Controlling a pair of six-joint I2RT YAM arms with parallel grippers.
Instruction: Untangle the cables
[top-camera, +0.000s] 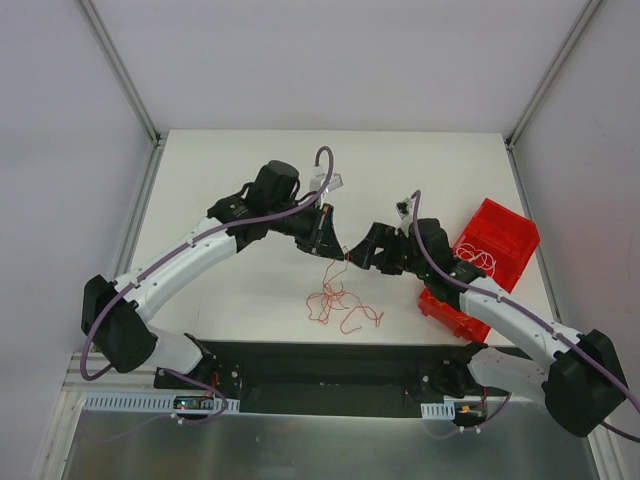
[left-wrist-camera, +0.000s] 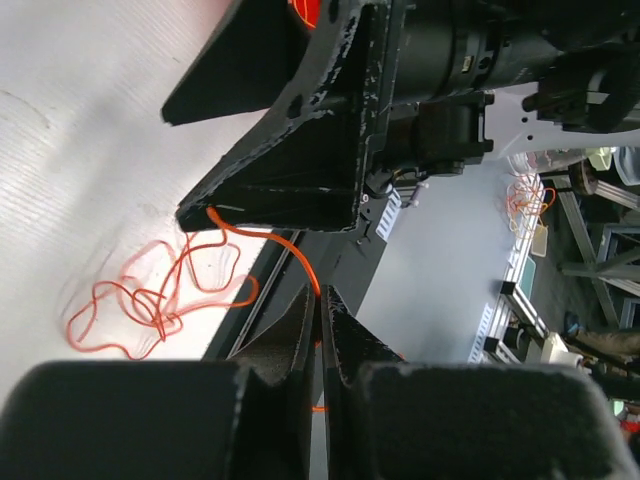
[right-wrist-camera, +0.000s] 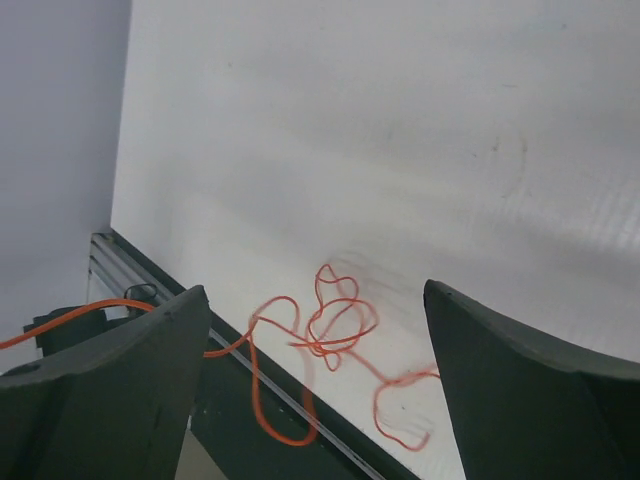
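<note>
a red bin (top-camera: 512, 222) sits at the right of the white table (top-camera: 250, 180), partly hidden by the right arm, with whitish cables (top-camera: 480, 260) lying in it. the loose tangle of red-orange cables (top-camera: 338, 302) lies on the table in the middle, close to the near edge. both arms reach inward from the near corners and meet just beyond the tangle: the left gripper (left-wrist-camera: 318, 300) has its fingers pressed together on one strand (left-wrist-camera: 290, 245) that leads from the tangle, and the right gripper (right-wrist-camera: 315, 288), just beside it, has its fingers spread wide, with that strand running past one finger (right-wrist-camera: 120, 360).
</note>
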